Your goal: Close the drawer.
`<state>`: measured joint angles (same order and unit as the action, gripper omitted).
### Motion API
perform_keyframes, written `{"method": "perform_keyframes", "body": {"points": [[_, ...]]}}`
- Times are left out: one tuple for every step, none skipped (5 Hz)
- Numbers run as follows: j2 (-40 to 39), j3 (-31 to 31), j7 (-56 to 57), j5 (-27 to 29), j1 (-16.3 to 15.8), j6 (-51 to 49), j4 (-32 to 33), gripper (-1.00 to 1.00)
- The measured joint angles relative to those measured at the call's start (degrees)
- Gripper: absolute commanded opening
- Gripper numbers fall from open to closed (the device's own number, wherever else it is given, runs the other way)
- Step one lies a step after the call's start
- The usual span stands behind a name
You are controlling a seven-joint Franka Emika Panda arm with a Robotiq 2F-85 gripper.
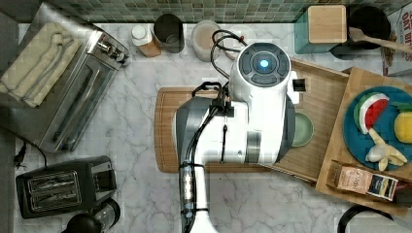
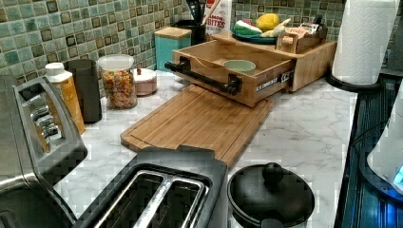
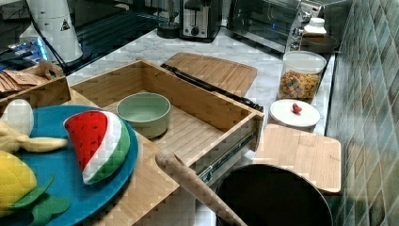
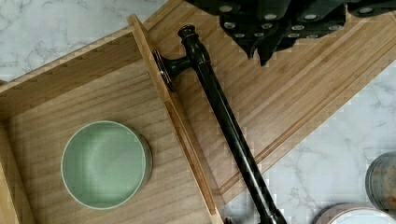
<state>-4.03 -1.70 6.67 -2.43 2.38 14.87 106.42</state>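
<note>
Spreading across the scene, the white marble counter (image 2: 304, 123) has bare room beside the flat grooved bamboo cutting board (image 2: 199, 121), which lies just in front of the open light-wood drawer (image 3: 197, 127). That drawer stands pulled well out of its wooden cabinet (image 2: 311, 61) (metal slide rails bared at the side in the right view), its front edge overhanging the board's far end. The white and grey robot arm (image 1: 243, 121) covers much of the board and the drawer's front in the top view, so the handle is hidden there. A long black bar handle (image 4: 224, 116) runs across the drawer front on two posts. Inside the drawer sits a round pale-green bowl (image 4: 106, 164), apart from all four walls. The dark gripper (image 4: 261, 51) hangs above the board, just outside the handle's upper end and not touching it; cut off by the wrist view's edge, its fingers cannot be judged as apart or together, and it holds nothing visible.
</note>
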Motion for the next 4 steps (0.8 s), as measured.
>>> {"method": "perform_keyframes", "body": {"points": [[-0.2,0.0,0.0,-0.3,0.0,0.6,0.2,-1.00],[-0.9,0.0,0.1,-0.6,0.2,0.4,0.2,-1.00],[-2.0,-0.4,1.0,0.5,0.3,2.3,0.7,-1.00],[-2.6,-0.8,1.2,-0.4,0.0,12.7,3.3,-1.00]]}}
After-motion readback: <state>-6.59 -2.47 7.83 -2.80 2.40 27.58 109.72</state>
